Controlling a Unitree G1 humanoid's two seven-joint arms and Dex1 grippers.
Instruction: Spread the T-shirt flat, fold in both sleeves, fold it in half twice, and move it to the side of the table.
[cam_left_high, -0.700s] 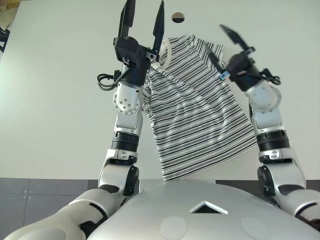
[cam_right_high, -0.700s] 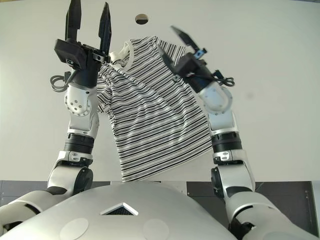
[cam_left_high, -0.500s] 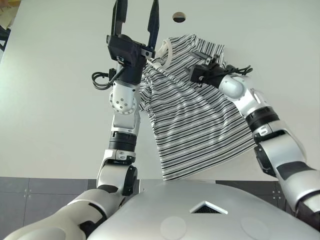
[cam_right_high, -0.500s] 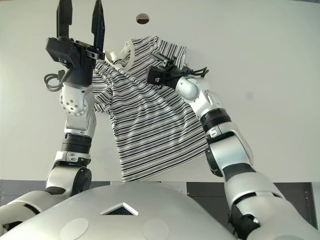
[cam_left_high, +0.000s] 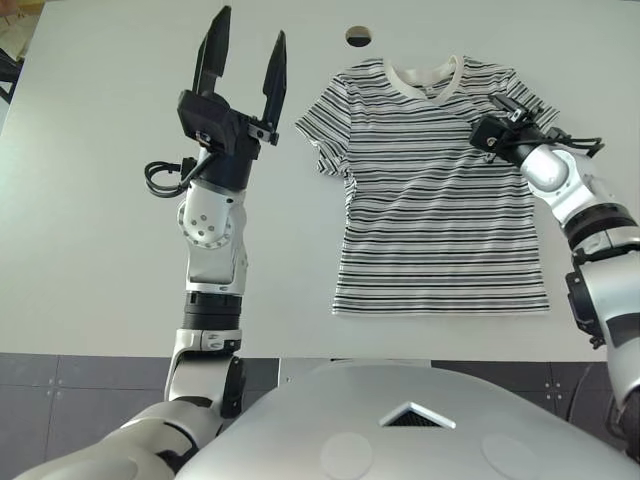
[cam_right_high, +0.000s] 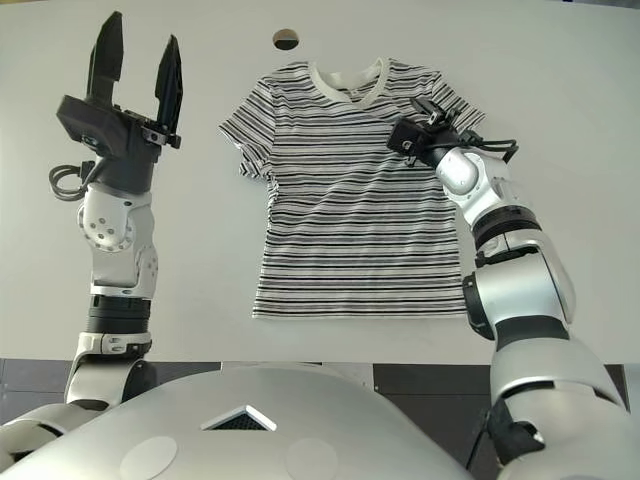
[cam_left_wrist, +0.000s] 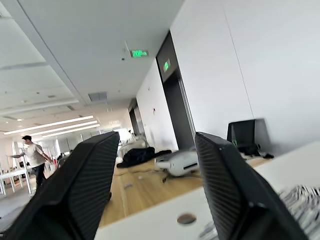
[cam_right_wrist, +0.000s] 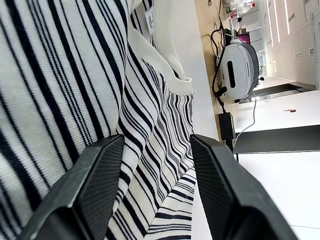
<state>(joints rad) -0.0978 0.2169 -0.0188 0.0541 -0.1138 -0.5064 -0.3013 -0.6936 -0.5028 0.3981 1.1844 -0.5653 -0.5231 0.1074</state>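
The left gripper (cam_left_high: 251, 25) stood raised over the table (cam_left_high: 100, 250), its two fingers pointing up and away from the robot and spread wide with nothing between them. It was well apart from the cloth, off to the left of it.

The right gripper (cam_left_high: 512, 110) was down low over the T-shirt (cam_left_high: 440, 200), at the right shoulder where the sleeve begins. Its fingers (cam_right_wrist: 100, 190) were parted, with striped fabric showing close behind the gap and nothing pinched. I could not tell whether the tips pressed on the cloth.

The T-shirt lay spread flat on the white table, right of the middle. Its long axis ran straight away from the robot, the collar at the far end and the hem toward the near edge. Both short sleeves stuck out sideways, the left one a little rumpled at its edge. A small round hole (cam_left_high: 357, 37) in the tabletop sat just beyond the left shoulder.
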